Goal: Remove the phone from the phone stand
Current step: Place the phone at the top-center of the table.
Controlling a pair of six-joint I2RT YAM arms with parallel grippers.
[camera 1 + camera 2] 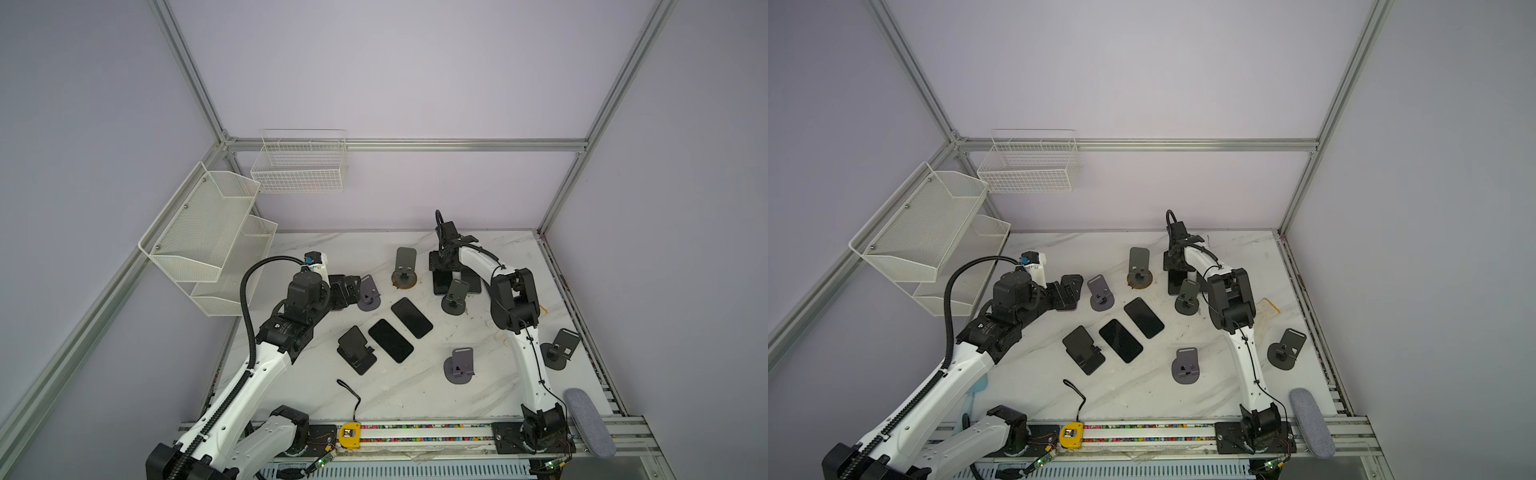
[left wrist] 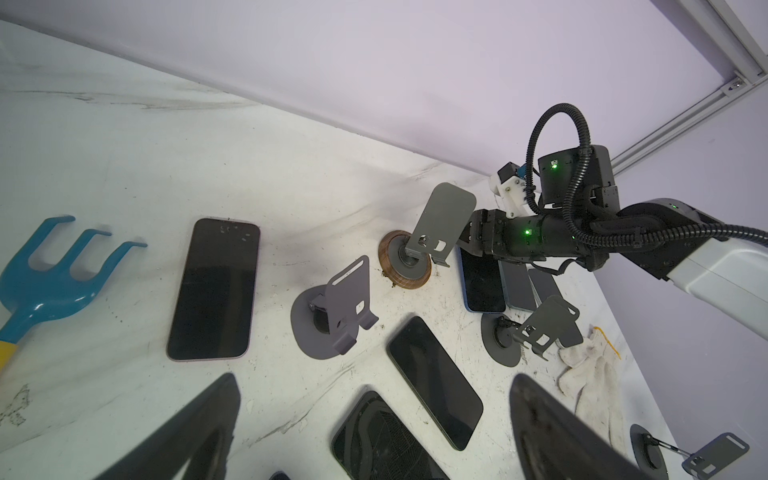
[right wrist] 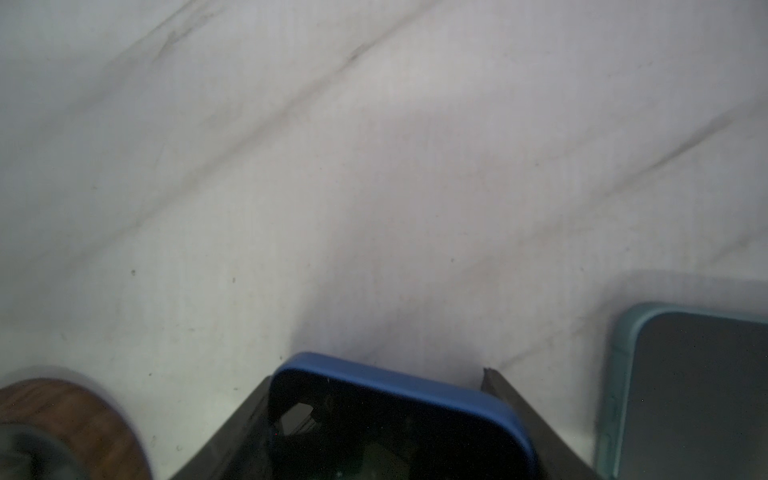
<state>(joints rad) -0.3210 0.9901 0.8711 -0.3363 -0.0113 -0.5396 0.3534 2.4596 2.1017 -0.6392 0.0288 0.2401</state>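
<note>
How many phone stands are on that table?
6: purplish stand at back left; wood-based stand at back centre; dark stand beside the blue-cased phone; black folding stand front left; grey stand front centre; dark round-based stand far right. More may be hidden.

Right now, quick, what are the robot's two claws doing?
Left gripper: open, holding nothing.
Right gripper: closed on the blue-cased phone.
</note>
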